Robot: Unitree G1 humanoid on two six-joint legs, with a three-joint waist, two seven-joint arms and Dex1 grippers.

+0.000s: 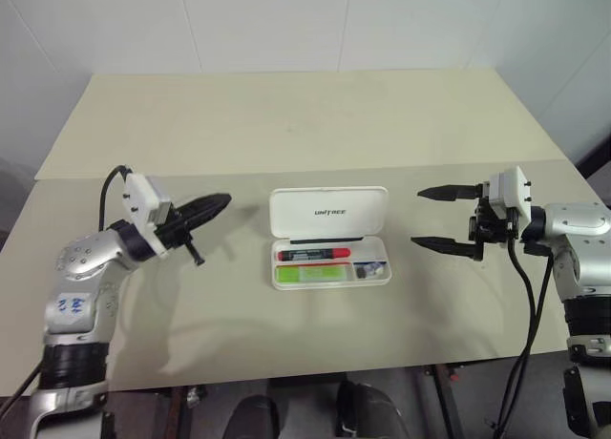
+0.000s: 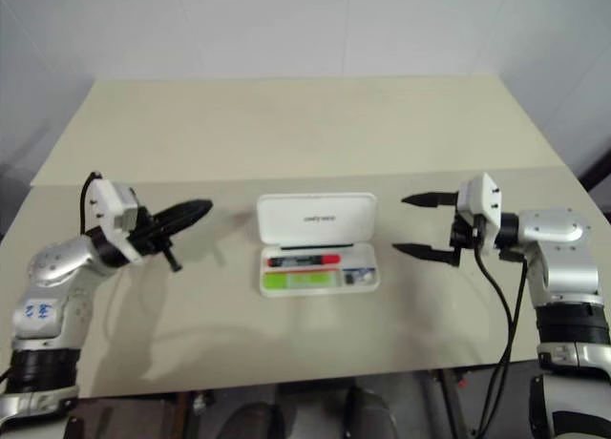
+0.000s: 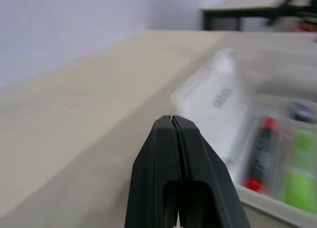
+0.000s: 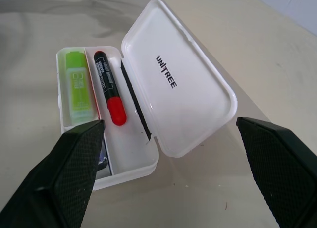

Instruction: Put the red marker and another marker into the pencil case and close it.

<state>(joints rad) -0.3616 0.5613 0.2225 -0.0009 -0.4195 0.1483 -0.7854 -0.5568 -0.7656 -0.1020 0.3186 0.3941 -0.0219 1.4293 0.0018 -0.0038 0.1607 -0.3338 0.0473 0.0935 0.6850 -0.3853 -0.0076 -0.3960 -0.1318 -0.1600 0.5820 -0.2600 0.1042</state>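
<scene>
The white pencil case (image 1: 329,210) lies open at the middle of the table, its lid tipped back. Inside lie the red marker (image 1: 313,254) and, nearer me, the lime-green marker (image 1: 310,275), side by side. My left gripper (image 1: 221,202) hovers to the left of the case, shut on nothing, its tip pointing toward the lid. Over on the right of the case my right gripper (image 1: 417,217) stands wide open and empty, facing the case. The right wrist view looks down on the red marker (image 4: 108,86), the green marker (image 4: 78,86) and the lid (image 4: 188,104).
A small dark item (image 1: 370,269) sits in the case's right-hand compartment. The beige table (image 1: 286,124) stretches far behind the case to a white wall. Its front edge runs well below the case.
</scene>
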